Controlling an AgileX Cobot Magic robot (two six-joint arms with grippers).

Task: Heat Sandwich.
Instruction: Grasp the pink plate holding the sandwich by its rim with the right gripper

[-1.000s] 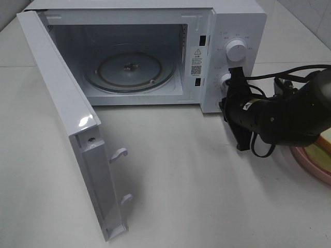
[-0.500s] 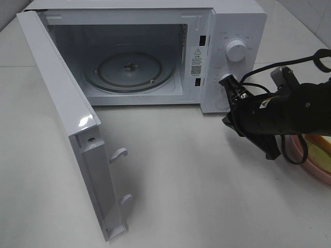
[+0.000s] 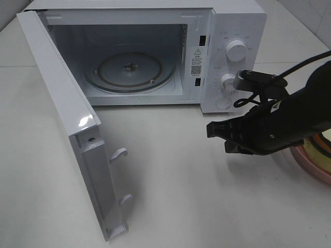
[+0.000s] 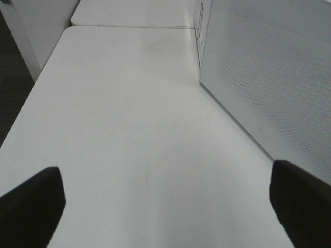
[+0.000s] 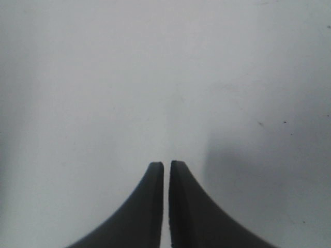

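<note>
Microwave (image 3: 227,20): white, at back of table, cavity facing front.
Door (image 3: 62,119): swung wide open to left, two latch hooks (image 3: 119,153) on inner edge.
Turntable (image 3: 129,70): round glass, flat on cavity floor.
Knobs: upper (image 3: 236,50) & lower (image 3: 228,80), on right-hand panel.
Sticker (image 3: 196,61): warning label, beside cavity opening.
Table (image 3: 176,196): white, plain.
Plate (image 3: 310,165): pink, round, at right edge, mostly hidden.

Left jaws wide; right jaws almost touching
</note>
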